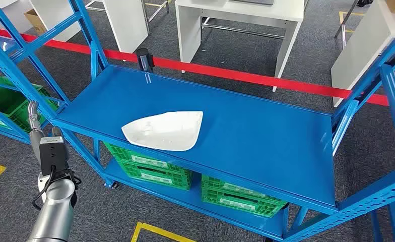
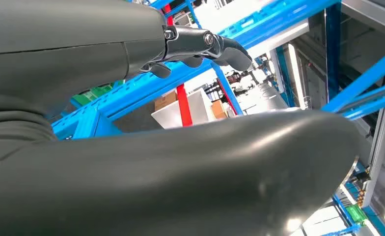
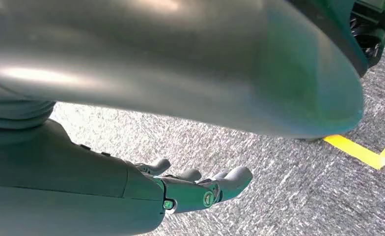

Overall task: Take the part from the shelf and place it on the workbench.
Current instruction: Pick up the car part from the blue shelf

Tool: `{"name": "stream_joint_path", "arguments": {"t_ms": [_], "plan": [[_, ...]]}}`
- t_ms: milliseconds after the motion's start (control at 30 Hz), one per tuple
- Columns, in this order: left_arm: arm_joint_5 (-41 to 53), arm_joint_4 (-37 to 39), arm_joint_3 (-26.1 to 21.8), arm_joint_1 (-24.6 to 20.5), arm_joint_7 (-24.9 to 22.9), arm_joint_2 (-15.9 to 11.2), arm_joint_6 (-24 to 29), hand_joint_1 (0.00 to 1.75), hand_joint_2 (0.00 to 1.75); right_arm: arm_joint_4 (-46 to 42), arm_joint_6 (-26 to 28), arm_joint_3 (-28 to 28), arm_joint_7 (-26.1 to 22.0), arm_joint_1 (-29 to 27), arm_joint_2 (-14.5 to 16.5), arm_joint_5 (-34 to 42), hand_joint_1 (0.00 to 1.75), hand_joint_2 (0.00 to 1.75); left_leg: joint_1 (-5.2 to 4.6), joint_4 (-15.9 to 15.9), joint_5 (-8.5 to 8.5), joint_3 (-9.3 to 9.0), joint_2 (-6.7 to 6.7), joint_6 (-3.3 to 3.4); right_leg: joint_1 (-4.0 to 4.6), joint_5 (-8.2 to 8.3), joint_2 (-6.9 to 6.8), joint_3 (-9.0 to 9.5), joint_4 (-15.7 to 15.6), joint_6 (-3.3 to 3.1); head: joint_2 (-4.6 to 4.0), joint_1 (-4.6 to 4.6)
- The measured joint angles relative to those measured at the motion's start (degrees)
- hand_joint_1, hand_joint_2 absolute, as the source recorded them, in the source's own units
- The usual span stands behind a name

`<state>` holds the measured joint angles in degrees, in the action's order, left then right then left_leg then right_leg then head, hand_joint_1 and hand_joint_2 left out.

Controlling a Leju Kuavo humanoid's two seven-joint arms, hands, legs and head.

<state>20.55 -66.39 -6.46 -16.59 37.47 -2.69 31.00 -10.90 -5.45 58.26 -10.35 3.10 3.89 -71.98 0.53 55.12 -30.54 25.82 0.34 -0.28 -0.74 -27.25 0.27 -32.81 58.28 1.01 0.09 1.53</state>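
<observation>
Lying flat on blue shelf: white shell-shaped part. Hanging empty, fingers apart: left hand, right hand.

The floor was grey speckled carpet, marked with yellow tape lines and crossed by a long red strip behind the blue metal shelving. Green plastic crates sat on the rack's lower level, and another green crate stood in the neighbouring bay. Beyond the red strip stood a white table on a metal frame, with further white furniture to either side. A cardboard box rested in the far corner. What may have been stocked shelves appeared, blurred, in the left wrist view.
</observation>
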Motion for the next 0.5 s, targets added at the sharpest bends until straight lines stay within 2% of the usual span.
{"name": "stream_joint_path", "arguments": {"t_ms": [67,100,167,200,233,267,300,333,367,400,433,467,500], "plan": [[0.0,-0.1,0.1,0.1,0.1,0.1,0.0,0.00,0.00,0.0,0.0,0.1,-0.1,0.1,-0.1,0.0,0.00,0.00,0.16,-0.3,0.22,-0.18,0.20,0.19,-0.04,-1.09,-0.01,-1.23,2.2,0.14,0.00,-0.19],[-0.1,-0.2,0.3,0.3,0.2,0.2,0.0,0.00,0.00,0.0,0.0,0.2,-0.1,0.1,-0.2,0.0,0.00,0.00,0.30,-0.6,0.37,-0.35,0.48,0.35,-0.12,-2.29,-0.03,-2.80,5.0,0.28,-0.01,-0.33],[-0.2,-0.4,0.5,0.8,0.3,0.3,0.0,0.00,0.00,0.0,0.0,0.4,-0.1,0.0,-0.2,0.0,0.00,0.00,0.36,-0.6,0.28,-0.38,0.99,0.51,-0.23,-4.63,-0.03,-7.24,12.3,0.61,-0.01,-0.54],[-0.3,-0.4,0.6,1.1,0.3,0.4,0.0,0.00,0.00,0.0,0.0,0.4,-0.1,-0.1,-0.3,0.0,0.00,0.00,0.39,-0.6,0.12,-0.47,1.28,0.48,-0.33,-4.69,-0.04,-8.94,14.6,0.78,-0.01,-0.56],[-0.4,-0.4,0.7,1.4,0.4,0.5,0.0,0.00,0.00,0.0,0.1,0.4,-0.1,-0.1,-0.3,0.0,0.00,0.00,0.46,-0.5,-0.12,-0.63,1.56,0.36,-0.46,-3.64,-0.09,-9.72,15.0,0.95,0.00,-0.57],[-0.5,-0.5,0.8,1.6,0.4,0.6,0.0,0.00,0.00,0.0,0.1,0.5,-0.1,-0.2,-0.4,0.0,0.00,0.00,0.59,-0.4,-0.46,-0.90,1.85,0.11,-0.61,-1.54,-0.28,-9.34,13.0,1.10,-0.01,-0.58],[-0.6,-0.5,0.9,1.7,0.5,0.7,0.0,0.00,0.00,0.0,0.1,0.5,-0.1,-0.2,-0.5,0.0,0.00,0.00,0.76,-0.2,-0.95,-1.26,2.18,-0.23,-0.74,0.93,-0.86,-8.08,9.3,1.28,-0.01,-0.60],[-0.7,-0.6,0.9,1.8,0.5,0.7,0.0,0.00,0.00,0.0,0.1,0.6,-0.1,-0.1,-0.5,0.0,0.00,0.00,0.76,0.1,-1.55,-1.46,2.51,-0.69,-0.57,2.52,-1.78,-6.66,5.9,1.41,-0.02,-0.74],[-0.9,-0.7,1.0,1.8,0.6,0.7,0.0,0.00,0.00,0.0,0.1,0.6,-0.2,0.0,-0.5,0.0,0.00,0.00,0.68,0.4,-2.16,-1.58,2.85,-1.18,-0.42,3.21,-2.56,-5.52,3.3,1.10,-0.02,-0.90],[-1.0,-0.8,1.0,1.9,0.6,0.7,0.0,0.00,0.00,0.0,0.1,0.6,-0.2,0.0,-0.5,-0.1,0.00,0.00,0.54,0.6,-2.68,-1.66,3.22,-1.61,-0.20,3.04,-3.09,-4.95,2.0,0.67,-0.01,-0.89],[-1.1,-0.9,1.0,1.9,0.7,0.7,0.0,0.00,0.00,0.0,0.2,0.7,-0.2,0.1,-0.5,-0.1,0.00,0.00,0.36,0.6,-3.01,-1.72,3.59,-2.00,0.09,2.34,-3.09,-4.89,2.0,0.07,-0.01,-0.84],[-1.2,-1.0,1.1,1.9,0.7,0.7,0.0,0.00,0.00,0.0,0.2,0.7,-0.2,0.1,-0.5,-0.1,0.00,0.00,0.36,0.5,-3.25,-1.97,4.04,-2.31,0.10,2.02,-2.60,-4.93,2.0,-0.62,0.00,-0.64],[-1.2,-1.2,1.2,1.8,0.8,0.7,0.0,0.00,0.00,0.0,0.2,0.7,-0.2,0.1,-0.6,-0.1,0.00,0.00,0.46,0.4,-3.50,-2.30,4.11,-2.61,0.11,1.86,-2.07,-4.89,2.0,-0.99,0.00,-0.39]]}}
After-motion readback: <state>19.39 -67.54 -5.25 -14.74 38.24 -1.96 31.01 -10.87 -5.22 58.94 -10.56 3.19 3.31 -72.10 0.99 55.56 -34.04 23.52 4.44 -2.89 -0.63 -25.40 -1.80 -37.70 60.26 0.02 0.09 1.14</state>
